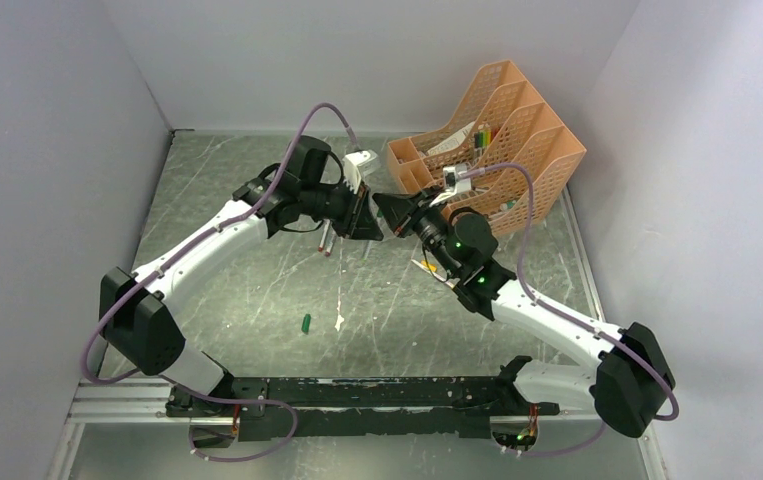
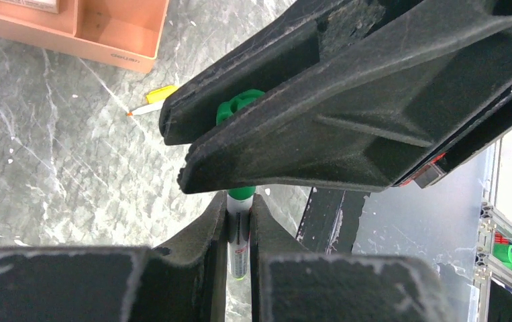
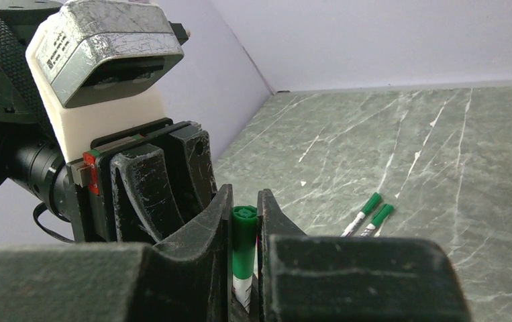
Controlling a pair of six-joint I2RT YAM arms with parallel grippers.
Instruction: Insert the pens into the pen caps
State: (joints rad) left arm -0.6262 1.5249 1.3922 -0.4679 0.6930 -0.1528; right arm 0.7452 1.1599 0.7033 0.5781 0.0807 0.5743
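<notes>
One notched green cap (image 3: 243,245) (cylindrical), scuffed right tool (image 3: 245,204), white pen (image 2: 239,206)

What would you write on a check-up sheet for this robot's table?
Surface: grey marbled table, scratched.
Job's things: pen and pen cap held mid-air; loose cap and two capped pens lie on the table.
Clutter: white scrap; orange file rack holding markers.
End effectors: left end effector shut on pen; right end effector shut on pen cap.
Cables: purple cables arch over both arms.
Surroundings: pale walls on three sides.
</notes>
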